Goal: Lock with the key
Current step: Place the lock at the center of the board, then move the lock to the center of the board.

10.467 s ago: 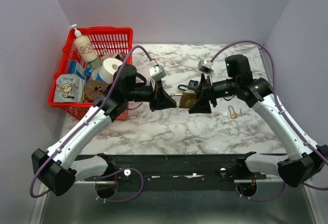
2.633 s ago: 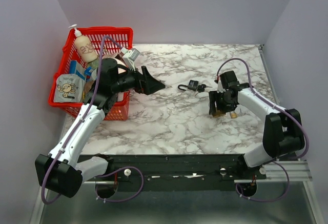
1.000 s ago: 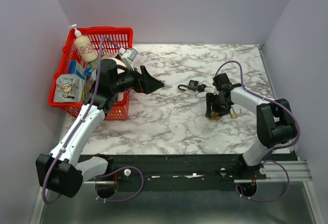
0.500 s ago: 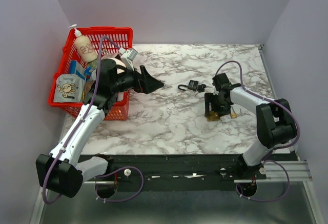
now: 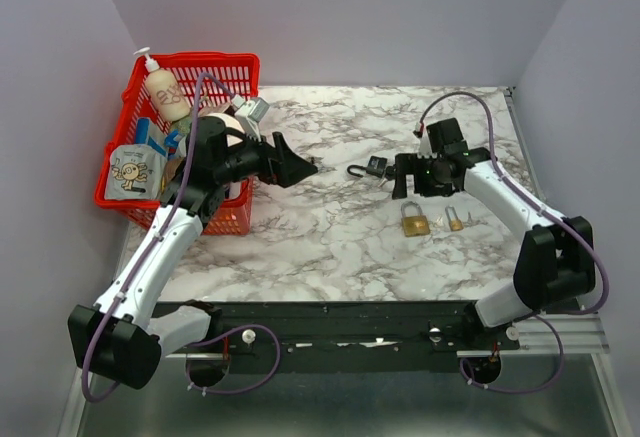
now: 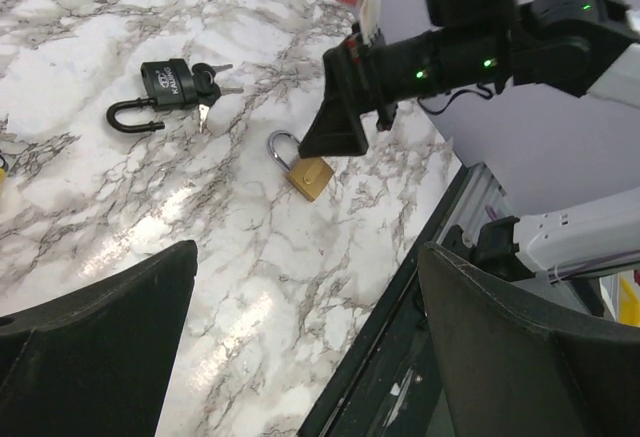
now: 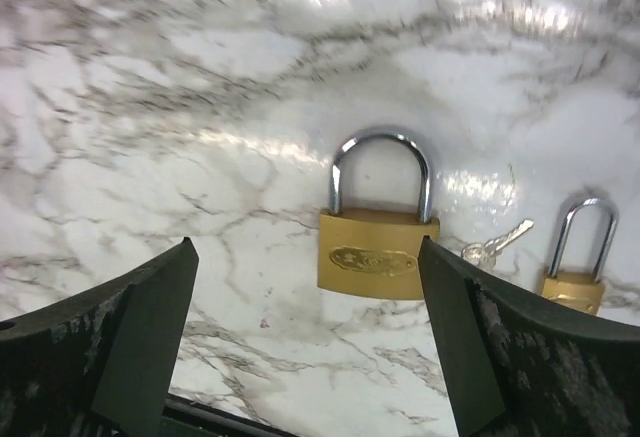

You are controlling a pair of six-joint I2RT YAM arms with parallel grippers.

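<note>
The right end effector (image 5: 403,179) hangs over the counter (image 5: 330,242) with its fingers spread wide and nothing between them. Its wrist camera looks straight down on the large brass padlock (image 7: 378,254), which lies flat and free. Both shackle legs appear seated in the body, so it looks closed. Just beside the padlock's lower right corner lies a small silver key (image 7: 497,242), and next to that a smaller brass padlock (image 7: 574,275). With the lock out of the grip, I judge the locking step on it finished or nearly so. Near the end effector, toward the left arm, a black padlock (image 5: 372,167) rests with keys in it and a shackle that looks open. The left end effector (image 5: 297,167), likewise apart and empty, hovers by the red basket (image 5: 215,60), probably parked to leave working room.
</note>
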